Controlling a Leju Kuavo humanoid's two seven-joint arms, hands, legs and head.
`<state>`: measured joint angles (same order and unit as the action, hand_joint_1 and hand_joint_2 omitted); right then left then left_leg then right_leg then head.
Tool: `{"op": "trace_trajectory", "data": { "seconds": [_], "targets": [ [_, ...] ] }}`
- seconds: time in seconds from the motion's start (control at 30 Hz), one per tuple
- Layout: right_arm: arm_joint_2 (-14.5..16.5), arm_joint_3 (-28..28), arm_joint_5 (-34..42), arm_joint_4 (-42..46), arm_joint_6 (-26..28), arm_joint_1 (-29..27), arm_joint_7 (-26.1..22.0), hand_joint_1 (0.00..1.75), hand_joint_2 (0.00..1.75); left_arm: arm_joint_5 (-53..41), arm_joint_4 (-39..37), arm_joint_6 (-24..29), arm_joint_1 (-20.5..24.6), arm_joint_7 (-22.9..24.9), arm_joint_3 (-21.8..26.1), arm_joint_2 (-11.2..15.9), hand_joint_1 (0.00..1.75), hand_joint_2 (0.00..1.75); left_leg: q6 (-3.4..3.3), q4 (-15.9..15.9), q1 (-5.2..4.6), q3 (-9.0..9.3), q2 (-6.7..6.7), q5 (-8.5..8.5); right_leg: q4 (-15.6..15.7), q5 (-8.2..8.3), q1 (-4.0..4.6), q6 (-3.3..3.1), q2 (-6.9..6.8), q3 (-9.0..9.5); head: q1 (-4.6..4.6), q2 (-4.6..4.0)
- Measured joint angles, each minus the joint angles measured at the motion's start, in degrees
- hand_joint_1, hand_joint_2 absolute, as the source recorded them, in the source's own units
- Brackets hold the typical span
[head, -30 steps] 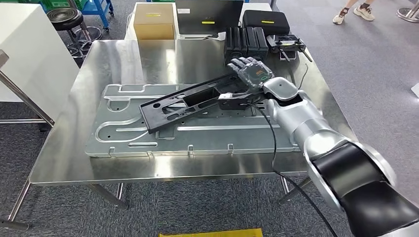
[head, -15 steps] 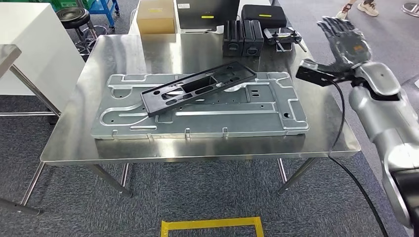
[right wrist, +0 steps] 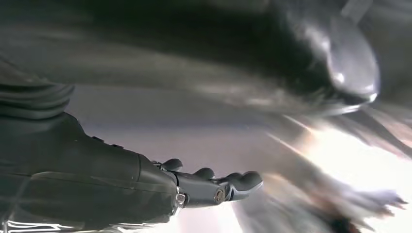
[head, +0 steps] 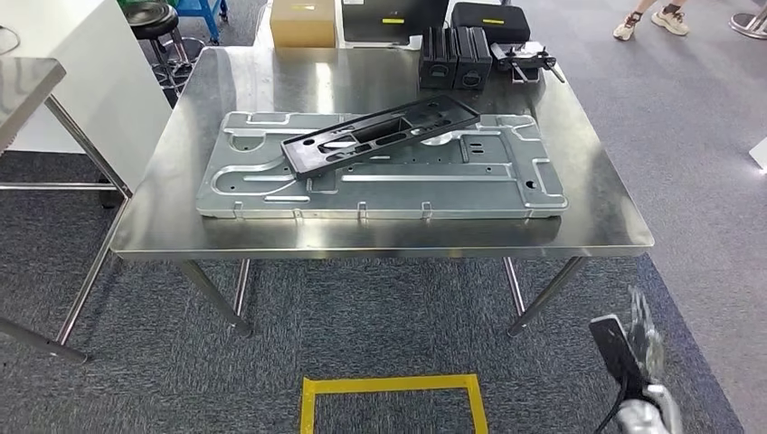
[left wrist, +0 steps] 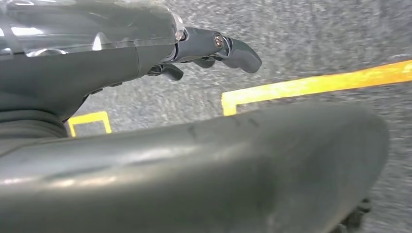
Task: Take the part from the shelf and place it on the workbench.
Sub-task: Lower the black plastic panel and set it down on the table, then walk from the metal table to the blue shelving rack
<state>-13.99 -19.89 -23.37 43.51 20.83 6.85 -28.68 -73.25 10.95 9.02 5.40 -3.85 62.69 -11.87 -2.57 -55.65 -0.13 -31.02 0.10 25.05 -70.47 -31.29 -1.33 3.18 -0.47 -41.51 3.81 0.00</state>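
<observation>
The long black plastic part (head: 380, 136) lies slanted on a large grey sheet-metal panel (head: 506, 185), which rests on the steel workbench (head: 380, 233). Nothing touches the part. My right hand (head: 642, 336) hangs blurred low at the right, below the bench's edge and well away from the part. In the right wrist view its fingers (right wrist: 214, 187) stretch out with nothing in them. In the left wrist view my left hand (left wrist: 204, 46) hangs over grey carpet, fingers apart and holding nothing.
At the bench's far edge stand a cardboard box (head: 303, 23), black cases (head: 457, 59) and a clamp tool (head: 527, 61). A second steel table (head: 27, 81) and a stool (head: 154, 18) are at the left. Yellow tape (head: 393, 398) marks the floor. A person's feet (head: 647, 20) show far right.
My right hand let go of the black part, lifted away to the right, then dropped below the bench's edge. The part stays on the panel. The camera has shifted a little.
</observation>
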Motion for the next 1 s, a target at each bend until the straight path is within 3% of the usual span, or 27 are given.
{"op": "trace_trajectory", "data": {
  "seconds": [0.03, 0.07, 0.1, 0.13, 0.2, 0.23, 0.27, 0.33, 0.37, 0.4, 0.47, 0.5, 0.53, 0.57, 0.63, 0.7, 0.77, 0.83, 0.87, 0.9, 0.97, 1.0],
  "targets": [
    [2.04, -2.47, 2.52, -4.53, -1.35, -0.3, 0.4, 0.0, 0.0, -0.32, 0.0, -0.04, -0.03, 0.13, -0.1, 0.01, 0.0, 0.0, 0.08, -0.15, -0.08, -1.0, 0.02, -0.66, -2.57, -0.19, -0.02, 0.02, 0.03, 0.07, 0.0, 0.0],
    [3.96, -4.8, 4.51, -8.48, -2.65, -0.63, 1.02, 0.0, 0.0, -0.62, 0.01, -0.08, -0.06, 0.25, -0.22, 0.03, 0.0, 0.0, 0.23, -0.36, -0.12, -1.99, 0.01, -1.25, -3.27, 0.8, -0.05, -0.03, 0.04, 0.99, 0.0, 0.0],
    [5.44, -6.65, 5.5, -11.47, -3.33, -0.9, 1.34, 0.0, 0.0, -0.78, 0.01, -0.1, -0.07, 0.32, -0.34, 0.04, 0.0, 0.0, 0.45, -0.63, -0.14, -2.97, 0.02, -1.77, -1.65, 2.25, -0.08, -0.13, 0.03, 3.03, 0.0, 0.0],
    [6.6, -8.15, 5.95, -13.85, -3.56, -1.01, 1.43, 0.0, 0.0, -0.89, 0.02, -0.1, -0.04, 0.36, -0.44, 0.05, 0.0, 0.0, 0.75, -0.95, -0.17, -3.83, 0.09, -2.26, 1.83, 3.1, -0.12, -0.25, 0.03, 6.09, 0.0, 0.0],
    [8.1, -10.47, 6.14, -17.63, -3.92, -0.78, 1.75, 0.0, 0.0, -1.0, 0.02, -0.1, 0.09, 0.38, -0.63, 0.09, 0.0, 0.0, 1.44, -1.43, -0.33, -4.99, 0.41, -3.11, 10.2, 2.31, 0.12, -0.79, 0.22, 12.21, 0.03, 0.0],
    [8.57, -11.41, 6.17, -19.03, -4.07, -0.63, 1.92, 0.0, 0.0, -1.0, 0.02, -0.1, 0.16, 0.38, -0.72, 0.12, 0.0, 0.0, 1.78, -1.5, -0.36, -5.19, 0.59, -3.55, 12.88, 1.57, 0.32, -1.19, 0.38, 13.9, 0.04, 0.0],
    [8.9, -12.24, 6.17, -20.26, -4.22, -0.54, 2.13, 0.0, 0.0, -1.0, 0.02, -0.11, 0.2, 0.38, -0.78, 0.14, 0.0, 0.0, 2.1, -1.44, -0.35, -5.32, 0.7, -4.06, 14.03, 1.3, 0.58, -1.64, 0.53, 14.36, 0.06, 0.0],
    [9.5, -13.64, 6.54, -22.39, -4.63, -0.41, 2.85, 0.0, 0.0, -1.05, 0.02, -0.11, 0.16, 0.39, -0.81, 0.19, 0.0, 0.0, 2.79, -1.59, -0.22, -5.78, 0.61, -4.43, 14.14, 2.3, 0.59, -2.64, 0.48, 13.43, 0.07, 0.0],
    [9.86, -14.37, 7.84, -23.31, -5.36, -0.3, 4.77, 0.0, 0.0, -1.22, 0.02, -0.11, 0.09, 0.4, -0.86, 0.22, 0.0, 0.0, 3.13, -2.58, -0.15, -6.33, 0.52, -3.14, 14.12, 2.94, 0.56, -3.17, 0.39, 12.77, 0.07, 0.0],
    [10.42, -15.37, 10.02, -24.22, -6.18, -0.22, 8.0, 0.0, 0.0, -1.49, 0.02, -0.11, 0.0, 0.38, -0.96, 0.28, 0.0, 0.0, 3.46, -4.6, -0.08, -7.08, 0.43, -0.74, 14.18, 3.63, 0.52, -3.65, 0.29, 12.03, 0.07, 0.0],
    [12.17, -18.72, 15.02, -26.08, -6.64, -0.24, 18.07, 0.0, 0.0, -2.08, 0.02, -0.13, -0.01, 0.07, -1.31, 0.4, 0.0, 0.0, 3.94, -11.52, 0.06, -8.77, 0.38, 5.61, 14.1, 4.94, 0.76, -4.26, 0.13, 10.45, 0.08, 0.0],
    [13.21, -20.59, 16.04, -26.98, -5.64, -0.44, 22.96, 0.0, 0.0, -2.21, 0.02, -0.09, 0.11, -0.22, -1.5, 0.49, 0.0, 0.0, 4.08, -15.12, 0.1, -9.22, 0.38, 7.67, 14.02, 5.58, 0.94, -4.4, -0.03, 9.58, 0.08, 0.0],
    [14.3, -22.11, 15.85, -27.82, -4.43, -0.75, 26.98, 0.0, 0.0, -2.12, 0.03, 0.07, 0.29, -0.52, -1.63, 0.56, 0.0, 0.0, 4.11, -17.54, 0.13, -9.0, 0.38, 8.35, 13.9, 6.2, 1.14, -4.51, -0.19, 8.66, 0.08, 0.0],
    [15.29, -22.99, 14.72, -28.53, -3.49, -1.13, 29.64, 0.0, 0.0, -1.91, 0.03, 0.34, 0.51, -0.73, -1.7, 0.65, 0.0, 0.0, 4.0, -18.09, 0.12, -7.83, 0.38, 7.71, 13.74, 6.82, 1.37, -4.62, -0.31, 7.71, 0.08, 0.0],
    [17.08, -23.26, 11.07, -29.59, -2.98, -1.69, 32.22, 0.0, 0.0, -1.44, 0.04, 1.0, 0.94, -0.66, -1.74, 0.89, 0.0, 0.0, 3.06, -13.13, -0.2, -2.61, 0.32, 4.74, 13.49, 8.01, 1.82, -4.81, -0.17, 6.01, 0.08, 0.0],
    [18.52, -21.47, 4.07, -30.31, -3.19, -1.65, 33.32, 0.0, 0.87, -1.87, 0.16, 1.22, 1.4, 0.4, -1.86, 1.42, 0.0, 0.0, 1.56, -3.94, -0.85, 3.85, 0.37, 4.43, 13.4, 9.18, 2.02, -4.75, 0.16, 5.04, 0.06, 0.0],
    [19.33, -17.34, -5.21, -30.82, -3.37, -1.35, 34.43, 0.0, 1.75, -3.24, 0.28, 1.0, 1.72, 2.1, -2.34, 1.82, 0.0, 0.0, 0.89, 1.38, -1.35, 6.81, 0.43, 5.2, 13.7, 10.4, 1.67, -4.27, 0.25, 4.77, 0.06, 0.0],
    [19.55, -12.23, -13.16, -31.04, -3.41, -0.94, 35.36, 0.0, 1.75, -4.77, 0.28, 0.9, 1.73, 3.65, -3.07, 1.85, 0.0, 0.0, 0.8, 2.42, -1.29, 6.53, 0.51, 3.93, 14.15, 11.32, 1.41, -3.66, 0.31, 4.59, 0.07, 0.0],
    [19.67, -9.75, -16.38, -31.09, -3.36, -0.66, 35.73, 0.0, 1.75, -5.46, 0.27, 1.1, 1.71, 4.33, -3.48, 1.85, 0.0, 0.0, 0.54, 2.78, -1.13, 6.09, 0.6, 3.15, 13.72, 10.53, 1.39, -3.35, 0.36, 4.24, 0.07, 0.0],
    [19.82, -7.27, -18.94, -31.13, -3.39, -0.36, 35.96, 0.0, 1.75, -6.07, 0.27, 1.44, 1.7, 4.95, -3.91, 1.85, 0.0, 0.0, 0.37, 3.03, -0.89, 5.45, 0.7, 2.26, 12.2, 8.46, 1.35, -3.02, 0.42, 3.64, 0.07, 0.0],
    [20.3, -2.85, -22.15, -31.17, -3.47, 0.28, 36.15, 0.0, 1.75, -6.89, 0.26, 2.03, 1.75, 5.85, -4.74, 1.78, 0.0, 0.0, 0.23, 2.99, -0.59, 3.77, 0.79, 0.77, 5.7, 2.12, 0.88, -2.29, 0.46, 1.84, 0.06, 0.0],
    [20.58, -1.03, -22.89, -31.18, -3.5, 0.53, 36.16, 0.0, 1.75, -7.09, 0.26, 2.15, 1.78, 6.12, -5.1, 1.73, 0.0, 0.0, 0.4, 2.74, -0.46, 2.8, 0.81, 0.1, 1.69, -0.22, 0.55, -1.91, 0.46, 1.05, 0.06, 0.0]
  ]
}}
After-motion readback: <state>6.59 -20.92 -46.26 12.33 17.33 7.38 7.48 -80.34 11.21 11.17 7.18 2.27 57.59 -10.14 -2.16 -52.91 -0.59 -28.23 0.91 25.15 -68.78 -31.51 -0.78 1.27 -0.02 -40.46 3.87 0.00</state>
